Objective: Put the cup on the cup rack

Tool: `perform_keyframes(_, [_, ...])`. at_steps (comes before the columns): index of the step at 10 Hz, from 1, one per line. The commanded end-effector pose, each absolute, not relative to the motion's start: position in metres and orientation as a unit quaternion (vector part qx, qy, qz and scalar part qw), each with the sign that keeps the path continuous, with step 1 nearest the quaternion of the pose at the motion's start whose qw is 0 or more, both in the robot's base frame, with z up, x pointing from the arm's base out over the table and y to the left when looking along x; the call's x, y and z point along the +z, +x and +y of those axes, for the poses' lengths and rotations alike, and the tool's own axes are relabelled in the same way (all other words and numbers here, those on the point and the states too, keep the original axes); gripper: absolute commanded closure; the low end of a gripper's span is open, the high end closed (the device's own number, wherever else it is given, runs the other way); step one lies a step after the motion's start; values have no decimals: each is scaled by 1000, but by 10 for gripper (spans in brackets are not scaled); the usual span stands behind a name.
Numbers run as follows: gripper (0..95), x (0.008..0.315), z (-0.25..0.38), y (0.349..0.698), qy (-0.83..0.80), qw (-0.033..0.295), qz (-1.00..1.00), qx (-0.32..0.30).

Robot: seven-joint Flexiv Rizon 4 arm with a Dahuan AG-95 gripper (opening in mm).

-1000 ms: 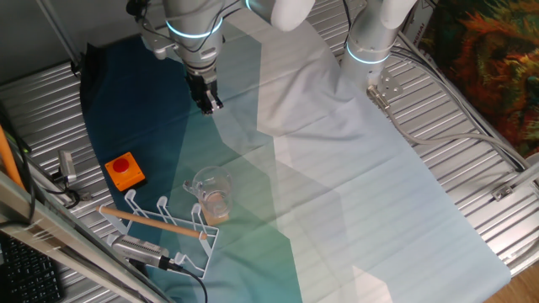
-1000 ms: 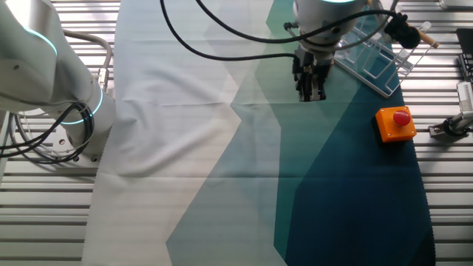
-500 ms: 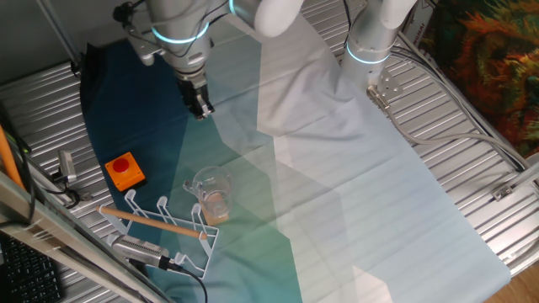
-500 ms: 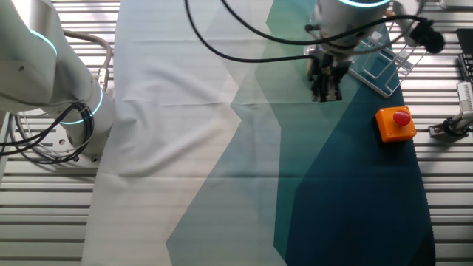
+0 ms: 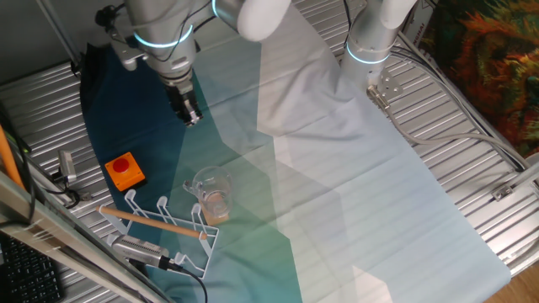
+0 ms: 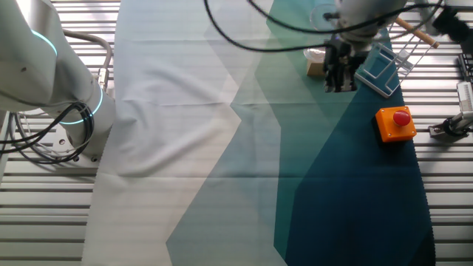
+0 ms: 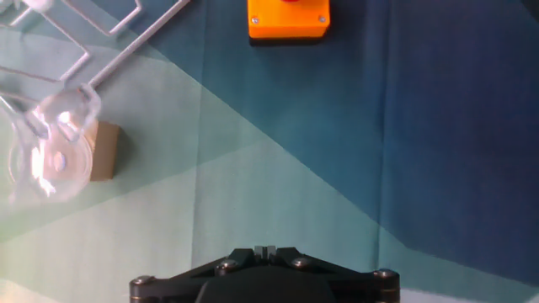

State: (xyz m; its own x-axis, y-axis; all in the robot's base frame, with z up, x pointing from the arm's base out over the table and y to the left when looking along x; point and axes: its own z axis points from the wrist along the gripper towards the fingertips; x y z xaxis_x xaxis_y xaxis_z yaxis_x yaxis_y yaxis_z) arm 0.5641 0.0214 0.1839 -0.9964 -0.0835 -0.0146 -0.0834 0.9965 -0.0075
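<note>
Hand view: the transparent cup [image 7: 49,156] is seen on top of a tan wooden block [image 7: 105,151], just beside the white wire cup rack [image 7: 101,38]. An orange button box [image 7: 288,18] lies apart. The gripper [image 5: 190,116] is held above the cloth, empty; its jaws are closed.

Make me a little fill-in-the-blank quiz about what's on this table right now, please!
1. The clear cup sits on top of a small ____ block.
2. The box with the red button is coloured ____.
3. A light ____ rod lies across the white wire cup rack.
4. The gripper holds ____ and hangs above the cloth, away from the cup.

Missing words: wooden; orange; wooden; nothing
</note>
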Motion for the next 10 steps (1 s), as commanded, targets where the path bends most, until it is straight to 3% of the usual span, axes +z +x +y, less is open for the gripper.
perform_keyframes(1, [950,182,25,574,-42,9,999,2])
perform_keyframes(10, [950,181,47,609,-23,1,1000,16])
